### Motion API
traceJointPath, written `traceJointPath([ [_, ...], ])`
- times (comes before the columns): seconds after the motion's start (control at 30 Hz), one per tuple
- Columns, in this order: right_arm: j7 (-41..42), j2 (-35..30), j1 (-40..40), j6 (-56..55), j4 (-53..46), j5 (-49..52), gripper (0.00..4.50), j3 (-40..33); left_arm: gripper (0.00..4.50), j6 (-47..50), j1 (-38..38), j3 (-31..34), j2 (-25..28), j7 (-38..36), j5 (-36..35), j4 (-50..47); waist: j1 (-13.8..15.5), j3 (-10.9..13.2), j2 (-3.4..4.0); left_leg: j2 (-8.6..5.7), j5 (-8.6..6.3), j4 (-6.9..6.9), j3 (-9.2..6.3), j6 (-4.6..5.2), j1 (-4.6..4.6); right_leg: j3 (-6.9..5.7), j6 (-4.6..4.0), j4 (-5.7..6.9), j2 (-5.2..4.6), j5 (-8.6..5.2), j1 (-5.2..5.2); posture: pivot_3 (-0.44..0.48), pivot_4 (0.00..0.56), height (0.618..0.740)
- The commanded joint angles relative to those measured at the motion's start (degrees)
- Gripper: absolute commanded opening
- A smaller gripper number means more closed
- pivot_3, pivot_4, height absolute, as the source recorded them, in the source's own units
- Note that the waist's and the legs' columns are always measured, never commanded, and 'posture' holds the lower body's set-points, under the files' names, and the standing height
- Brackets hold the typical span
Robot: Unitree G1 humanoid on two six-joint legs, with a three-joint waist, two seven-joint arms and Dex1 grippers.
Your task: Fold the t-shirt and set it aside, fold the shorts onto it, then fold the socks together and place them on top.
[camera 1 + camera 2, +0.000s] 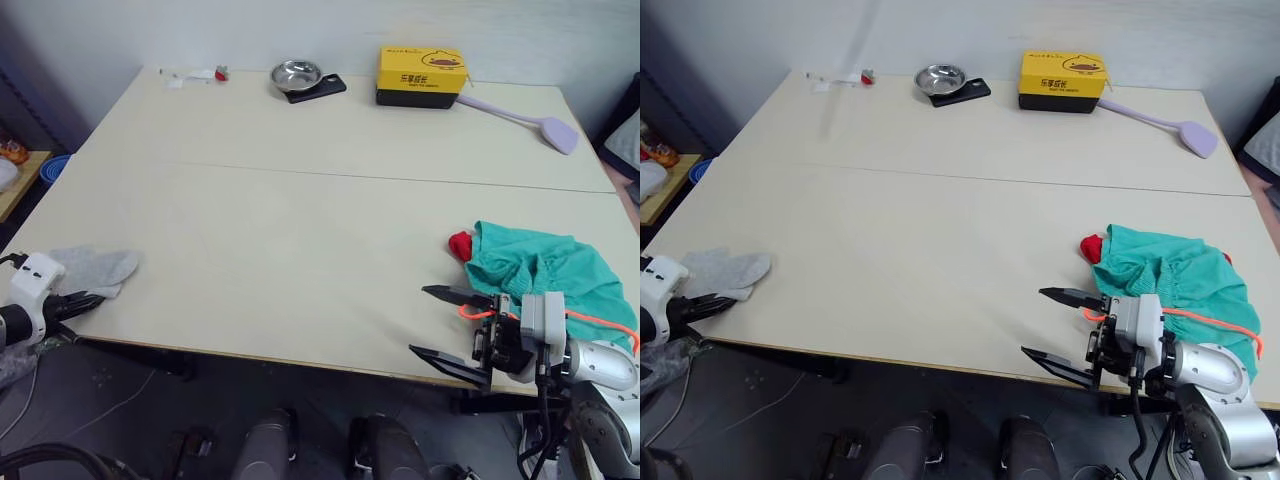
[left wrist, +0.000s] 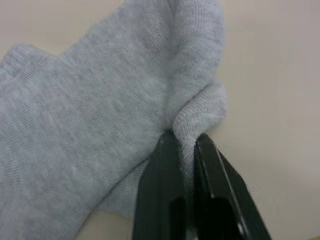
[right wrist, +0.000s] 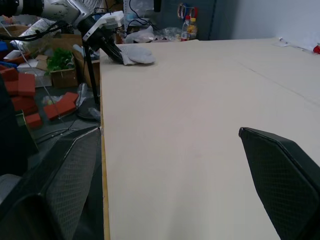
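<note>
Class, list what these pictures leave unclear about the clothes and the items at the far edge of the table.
- T-shirt: a small red patch shows in the head views; the shorts cover the rest.
- Socks: whether one or two cannot be told; they overlap and the left end effector pinches a fold.
- Yellow box: print too small to read.
- Small items at the far corner: too small to identify.
</note>
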Motion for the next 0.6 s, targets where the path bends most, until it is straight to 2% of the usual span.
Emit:
traceJointPath([
  [0.03, -0.19, -1.38, 0.44, 0.05, -0.96, 0.21, 4.50, -3.07, 0.07, 6.03, 0.70, -1.18, -3.25, -1.97, -3.98, -11.23, 0.16, 0.00, 0.00, -0.03, -0.02, 0.00, 0.01, 0.03, -0.02, 0.00, 0.02, -0.05, -0.03, 0.01, 0.01, 0.000, 0.150, 0.740],
  [0.1, -0.86, -1.78, 0.50, 0.28, -0.68, -0.07, 4.50, -4.01, 0.07, 11.68, 0.61, -1.41, -5.71, -0.33, -7.14, -21.14, 0.36, 0.02, -0.04, -0.06, -0.04, 0.02, 0.02, 0.10, -0.14, 0.00, 0.12, -0.16, -0.05, 0.06, 0.00, 0.000, 0.150, 0.740],
  [0.17, -1.13, -1.92, 0.65, 0.40, -0.71, -0.38, 4.50, -4.32, 0.07, 19.41, 0.12, -2.71, -8.67, 2.37, -10.06, -31.26, 0.28, 0.12, -0.41, -0.07, -0.02, 0.05, 0.02, 0.17, -0.28, 0.01, 0.27, -0.28, -0.05, 0.15, -0.04, 0.000, 0.150, 0.740],
  [0.3, -1.53, -1.65, 1.50, 0.20, -1.50, -1.51, 4.50, -3.83, 0.07, 29.09, -2.40, -9.79, -16.10, 8.04, -11.85, -44.03, -0.46, 0.20, -0.73, -0.07, 0.11, 0.06, 0.03, 0.40, -0.37, -0.01, 0.29, -0.33, -0.02, 0.16, -0.07, 0.000, 0.150, 0.740],
  [0.5, -2.81, -1.72, 1.37, 0.93, -2.65, -2.09, 4.50, -3.53, 0.07, 29.91, -7.07, -20.90, -24.18, 11.36, -7.57, -44.01, -0.53, 0.24, -0.79, 0.00, 0.15, 0.08, 0.21, 0.38, -0.30, 0.09, 0.31, -0.29, 0.17, 0.17, -0.08, 0.000, 0.150, 0.740],
  [0.6, -3.01, -2.28, 1.87, 1.41, -2.93, -2.18, 4.50, -4.42, 0.07, 30.93, -9.95, -23.94, -28.73, 12.15, -7.71, -42.80, -0.21, 0.27, -0.82, 0.02, 0.18, 0.11, 0.16, 0.37, -0.26, 0.09, 0.30, -0.23, 0.20, 0.17, -0.06, 0.000, 0.150, 0.740],
])
